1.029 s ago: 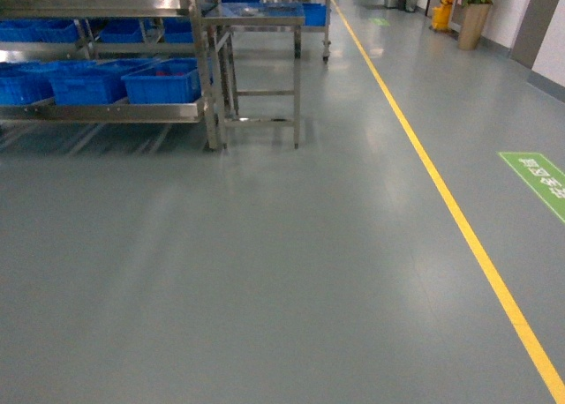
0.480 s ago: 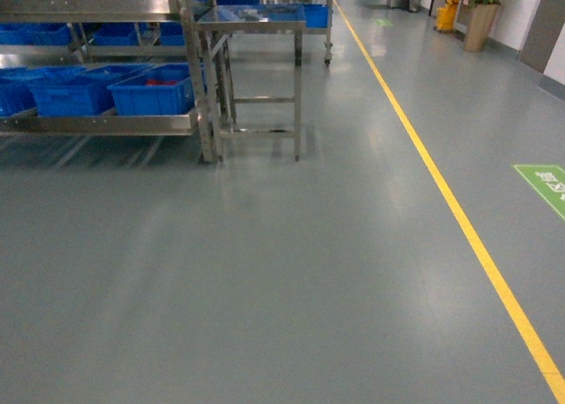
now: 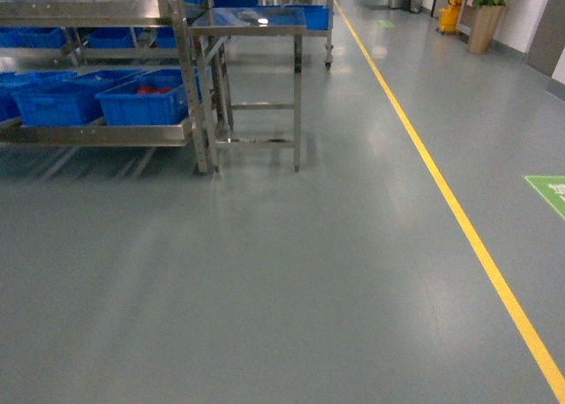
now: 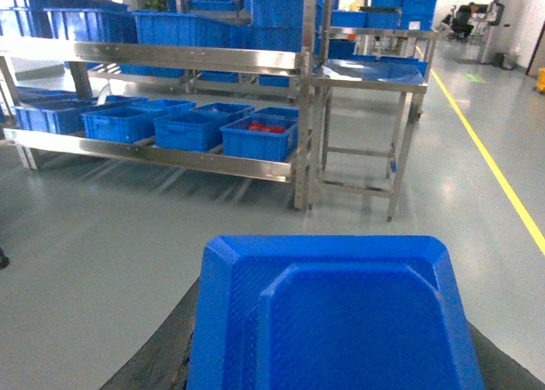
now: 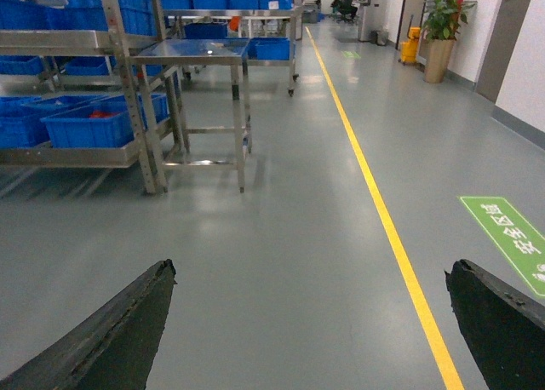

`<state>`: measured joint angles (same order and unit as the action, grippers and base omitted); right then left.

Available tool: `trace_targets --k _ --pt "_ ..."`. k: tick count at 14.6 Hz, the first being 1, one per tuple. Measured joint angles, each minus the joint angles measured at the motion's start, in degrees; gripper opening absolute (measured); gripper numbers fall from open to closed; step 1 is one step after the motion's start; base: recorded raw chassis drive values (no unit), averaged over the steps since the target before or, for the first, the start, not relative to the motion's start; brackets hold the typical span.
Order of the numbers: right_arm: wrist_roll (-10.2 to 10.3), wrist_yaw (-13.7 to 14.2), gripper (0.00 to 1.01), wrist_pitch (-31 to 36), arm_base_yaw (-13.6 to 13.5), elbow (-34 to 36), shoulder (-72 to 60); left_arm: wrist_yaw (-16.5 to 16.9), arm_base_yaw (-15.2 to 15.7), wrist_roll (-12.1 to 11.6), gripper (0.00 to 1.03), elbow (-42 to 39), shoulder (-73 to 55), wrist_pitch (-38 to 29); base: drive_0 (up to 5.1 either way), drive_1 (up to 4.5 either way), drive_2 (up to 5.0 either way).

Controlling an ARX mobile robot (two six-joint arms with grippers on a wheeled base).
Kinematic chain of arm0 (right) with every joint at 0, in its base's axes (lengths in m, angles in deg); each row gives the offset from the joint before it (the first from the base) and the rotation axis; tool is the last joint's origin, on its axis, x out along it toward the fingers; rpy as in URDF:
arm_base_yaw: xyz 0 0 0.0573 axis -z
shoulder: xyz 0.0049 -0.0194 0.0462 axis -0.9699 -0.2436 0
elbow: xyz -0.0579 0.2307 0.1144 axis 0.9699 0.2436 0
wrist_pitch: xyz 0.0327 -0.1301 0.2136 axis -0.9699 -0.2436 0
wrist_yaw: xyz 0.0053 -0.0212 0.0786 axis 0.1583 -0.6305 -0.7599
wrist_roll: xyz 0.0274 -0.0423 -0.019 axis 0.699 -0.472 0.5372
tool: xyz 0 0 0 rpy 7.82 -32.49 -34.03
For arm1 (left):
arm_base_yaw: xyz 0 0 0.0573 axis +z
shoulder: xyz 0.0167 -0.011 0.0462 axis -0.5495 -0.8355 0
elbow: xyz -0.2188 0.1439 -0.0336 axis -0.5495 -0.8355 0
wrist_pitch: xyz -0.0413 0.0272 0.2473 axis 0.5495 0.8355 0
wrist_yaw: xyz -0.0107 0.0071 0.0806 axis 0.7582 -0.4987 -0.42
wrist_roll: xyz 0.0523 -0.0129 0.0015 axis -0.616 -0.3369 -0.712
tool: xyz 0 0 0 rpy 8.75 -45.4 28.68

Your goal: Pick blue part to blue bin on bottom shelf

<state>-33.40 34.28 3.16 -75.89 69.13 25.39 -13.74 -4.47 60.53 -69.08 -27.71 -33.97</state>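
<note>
Left wrist view: the left tool [image 4: 332,356] is pinching the blue part [image 4: 332,322] between its dark fingers, well short of the rack [image 4: 170,56] and facing it. The right tool [image 5: 308,275] is hanging spread over bare floor with nothing between its fingers.

The part is reading as a stiff moulded block, probably light, with smooth and possibly slippery faces. A grip across two opposite flat sides is looking soundest.

The blue bin [image 4: 192,130] is sitting on the rack's bottom shelf [image 4: 170,156], just beside the crate with red contents [image 4: 260,139] (which plain crate is meant cannot be settled from here). A steel table [image 4: 375,73] is standing against the rack's end.

Against the head view a second earlier, the rack is showing larger and lower, and the green floor marking [image 3: 549,192] is sliding away from it toward the edge. By this judgement the base is closing on the rack.
</note>
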Motion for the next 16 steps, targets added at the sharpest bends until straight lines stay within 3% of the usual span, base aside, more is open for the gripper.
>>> trace_targets --k 16 --pt "0.0 0.0 0.98 0.4 0.0 0.0 0.0 0.0 0.1 0.0 0.43 0.0 0.0 -0.3 0.0 4.18 -4.2"
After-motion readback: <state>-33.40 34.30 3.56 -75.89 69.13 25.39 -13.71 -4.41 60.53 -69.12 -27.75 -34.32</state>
